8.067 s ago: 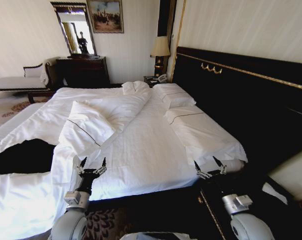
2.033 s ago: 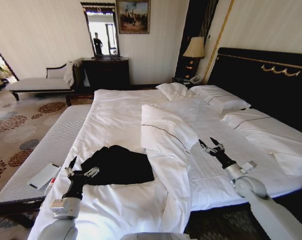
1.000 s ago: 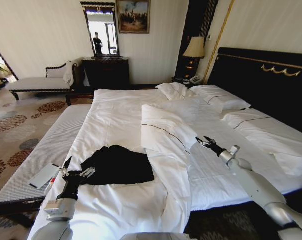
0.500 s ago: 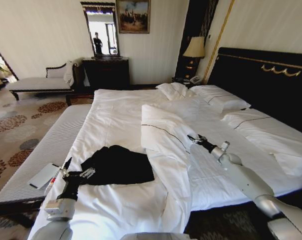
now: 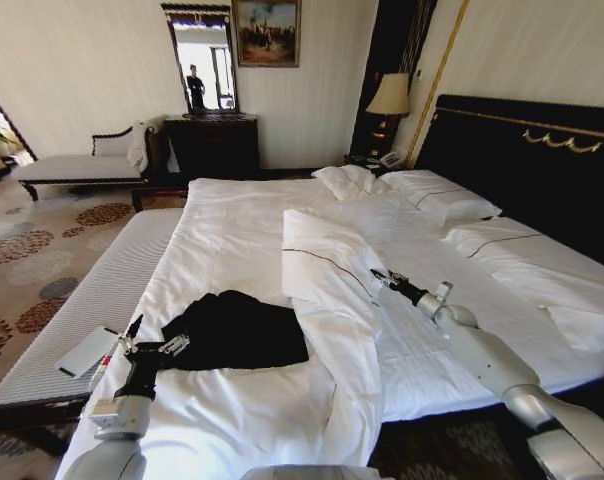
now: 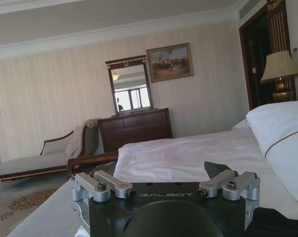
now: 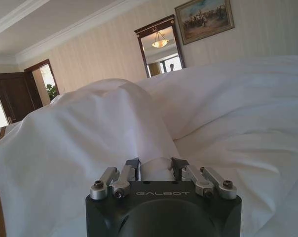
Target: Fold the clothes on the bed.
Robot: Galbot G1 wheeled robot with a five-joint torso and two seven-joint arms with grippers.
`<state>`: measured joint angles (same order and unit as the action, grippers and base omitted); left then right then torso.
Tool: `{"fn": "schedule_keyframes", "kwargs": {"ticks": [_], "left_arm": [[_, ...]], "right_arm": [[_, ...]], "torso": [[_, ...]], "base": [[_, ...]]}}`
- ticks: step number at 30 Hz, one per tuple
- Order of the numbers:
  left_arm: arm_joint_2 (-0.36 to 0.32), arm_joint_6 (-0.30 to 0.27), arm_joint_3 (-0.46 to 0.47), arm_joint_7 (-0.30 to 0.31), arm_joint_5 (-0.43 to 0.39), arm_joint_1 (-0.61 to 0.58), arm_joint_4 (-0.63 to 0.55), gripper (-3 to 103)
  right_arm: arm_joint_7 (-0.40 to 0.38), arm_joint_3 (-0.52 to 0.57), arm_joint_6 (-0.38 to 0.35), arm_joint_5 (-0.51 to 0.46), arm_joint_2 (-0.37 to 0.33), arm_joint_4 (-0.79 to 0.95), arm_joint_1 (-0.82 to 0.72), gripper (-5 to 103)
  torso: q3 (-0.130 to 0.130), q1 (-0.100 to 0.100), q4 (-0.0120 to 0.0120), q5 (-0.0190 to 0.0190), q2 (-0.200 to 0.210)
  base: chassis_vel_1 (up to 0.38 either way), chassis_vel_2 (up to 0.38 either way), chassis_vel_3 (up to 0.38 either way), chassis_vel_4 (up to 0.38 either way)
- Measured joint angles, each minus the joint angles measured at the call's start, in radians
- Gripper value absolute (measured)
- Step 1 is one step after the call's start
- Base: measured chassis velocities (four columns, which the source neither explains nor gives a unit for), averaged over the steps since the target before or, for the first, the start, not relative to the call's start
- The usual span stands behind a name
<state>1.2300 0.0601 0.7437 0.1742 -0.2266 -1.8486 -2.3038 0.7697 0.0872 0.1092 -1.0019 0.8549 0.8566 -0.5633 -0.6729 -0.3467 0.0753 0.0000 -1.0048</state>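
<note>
The clothes, a black T-shirt [image 5: 237, 330], lie crumpled on the near left part of the bed [image 5: 232, 230]. My left gripper [image 5: 150, 342] is open at the shirt's left edge, low over the sheet. In the left wrist view the left gripper [image 6: 165, 180] has its fingers spread wide, and black fabric [image 6: 279, 222] shows beside them. My right gripper [image 5: 379, 277] reaches across to the near edge of the folded white duvet [image 5: 327, 260]. In the right wrist view the right gripper [image 7: 155, 167] has its fingers drawn in on a small fold of that duvet [image 7: 90, 138].
A striped bench [image 5: 92, 300] runs along the bed's left side, with a flat white object [image 5: 82, 350] on it. White pillows [image 5: 452, 205] lie by the dark headboard [image 5: 542, 170]. A chaise lounge [image 5: 72, 165], dresser [image 5: 212, 145] and lamp [image 5: 390, 95] stand at the far wall.
The view turned left early on, bringing the black T-shirt in front. Over the last second my right arm stretched to the duvet's edge and its fingers closed there. The left gripper hardly moved.
</note>
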Motion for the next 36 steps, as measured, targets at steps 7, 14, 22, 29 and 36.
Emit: {"fn": "schedule_keyframes", "kwargs": {"ticks": [7,14,22,29,36], "left_arm": [[-0.001,0.004,0.014,0.000,-0.002,0.000,0.003,100],[0.001,0.004,0.021,0.002,-0.007,-0.002,0.001,100],[0.004,0.005,0.027,0.002,-0.012,-0.006,-0.005,100],[0.007,0.010,0.026,0.000,-0.015,-0.003,-0.006,100],[0.005,0.013,0.012,-0.001,-0.020,0.012,0.000,100]], "right_arm": [[-0.014,0.003,-0.002,0.000,-0.004,0.014,-0.002,18],[-0.021,0.003,-0.004,-0.002,-0.008,0.036,-0.013,1],[-0.027,0.019,-0.004,-0.003,-0.022,0.083,-0.036,0],[-0.080,0.120,-0.043,-0.042,-0.079,0.236,-0.141,0],[-0.144,0.314,-0.071,-0.112,-0.156,0.484,-0.376,0]], "torso": [[0.000,0.000,0.0000,0.0000,0.000],[0.000,0.000,0.0000,0.0000,0.000],[0.000,0.000,0.0000,0.0000,0.000],[0.000,0.000,-0.0002,0.0001,0.000],[0.000,0.000,0.0005,0.0000,0.000]], "base": [[0.000,0.000,0.000,0.000],[0.000,0.000,0.000,0.000],[0.000,0.000,0.000,0.000],[0.000,0.000,0.000,0.000],[0.000,0.000,0.000,0.000]]}}
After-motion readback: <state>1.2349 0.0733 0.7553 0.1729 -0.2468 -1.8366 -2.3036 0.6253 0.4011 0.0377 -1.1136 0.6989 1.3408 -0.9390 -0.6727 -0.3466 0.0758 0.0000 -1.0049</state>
